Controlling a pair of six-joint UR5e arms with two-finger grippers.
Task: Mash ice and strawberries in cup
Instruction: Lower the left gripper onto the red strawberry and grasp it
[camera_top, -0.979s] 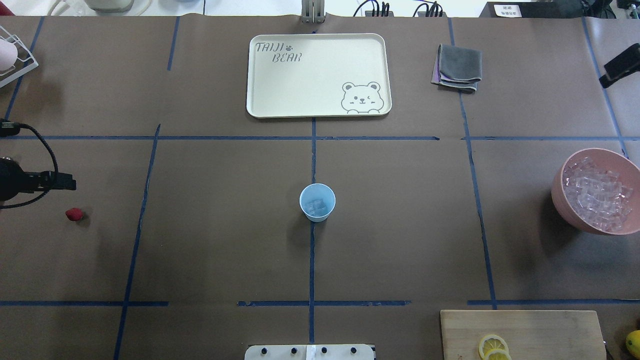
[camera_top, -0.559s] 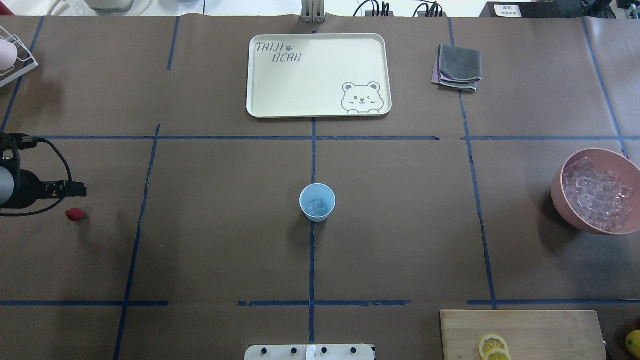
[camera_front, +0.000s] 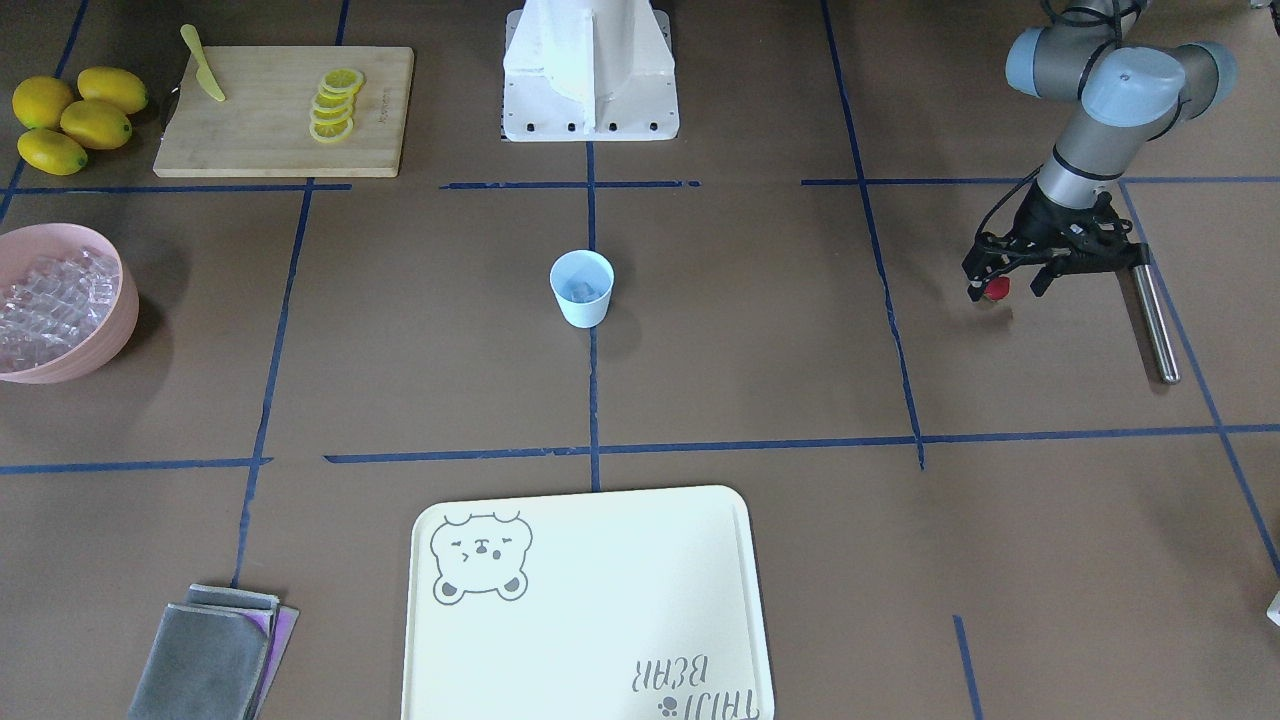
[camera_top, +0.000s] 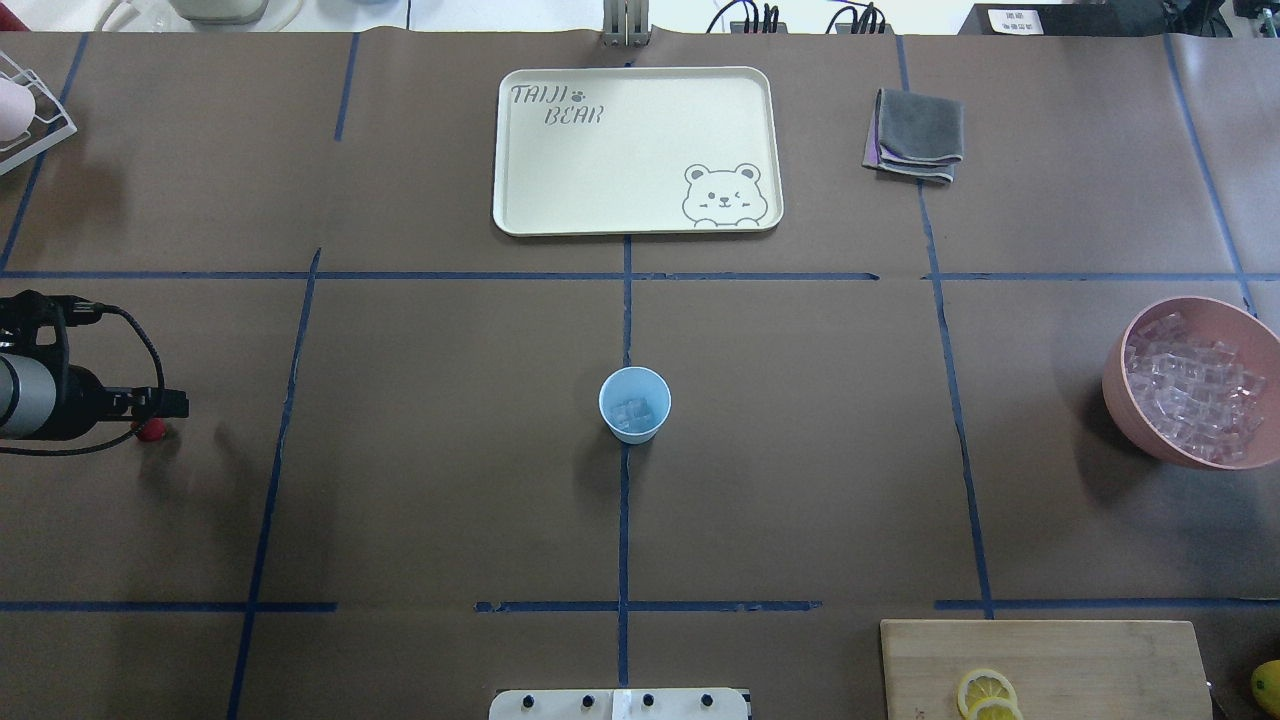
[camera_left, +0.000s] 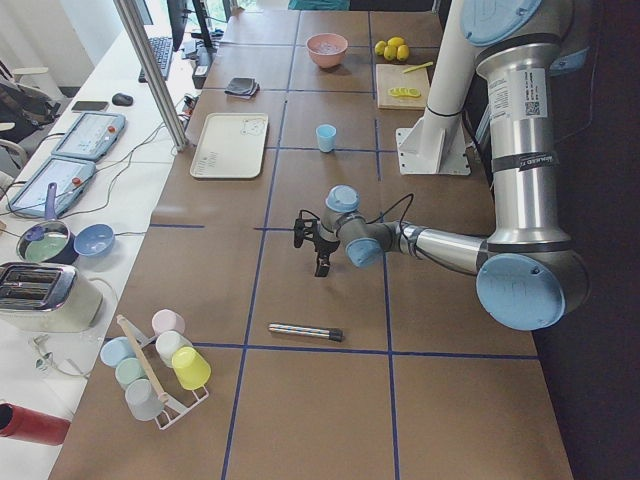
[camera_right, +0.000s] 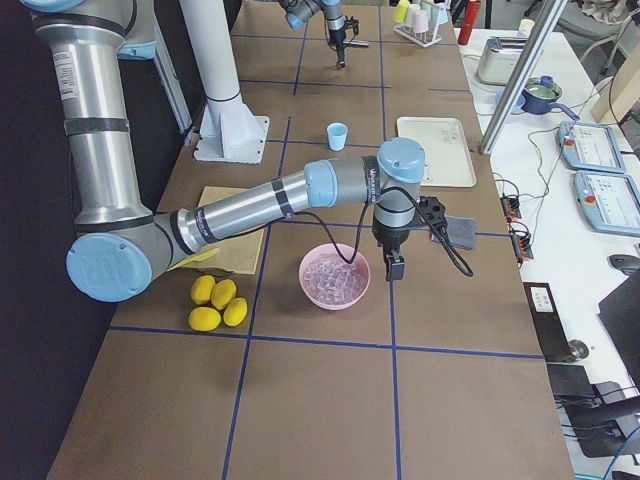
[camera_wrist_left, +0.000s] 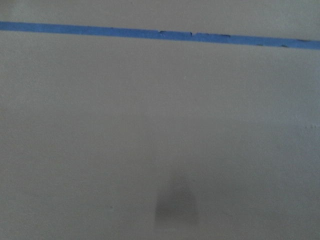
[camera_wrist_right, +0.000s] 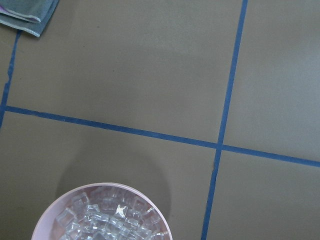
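The pale blue cup (camera_top: 634, 405) stands at the table's middle with a few ice cubes (camera_top: 632, 412) inside; it also shows in the front view (camera_front: 581, 288). The red strawberry (camera_front: 996, 289) lies on the table at my far left (camera_top: 152, 431). My left gripper (camera_front: 1007, 287) is open and low, with one finger on each side of the berry, not closed on it. More ice fills the pink bowl (camera_top: 1120, 400) at my right. My right gripper (camera_right: 395, 265) hangs beside that bowl, seen only in the exterior right view, and is open.
A metal rod (camera_front: 1155, 320) lies just beyond the left gripper. A cream bear tray (camera_top: 520, 150) and a folded grey cloth (camera_top: 915, 135) sit at the far side. A cutting board (camera_front: 280, 130) with lemon slices, whole lemons (camera_front: 75, 115) and a cup rack (camera_left: 155, 365) stand at the edges.
My left gripper has moved in from the table's left edge and come over the strawberry. My right gripper has left the overhead view at the far right.
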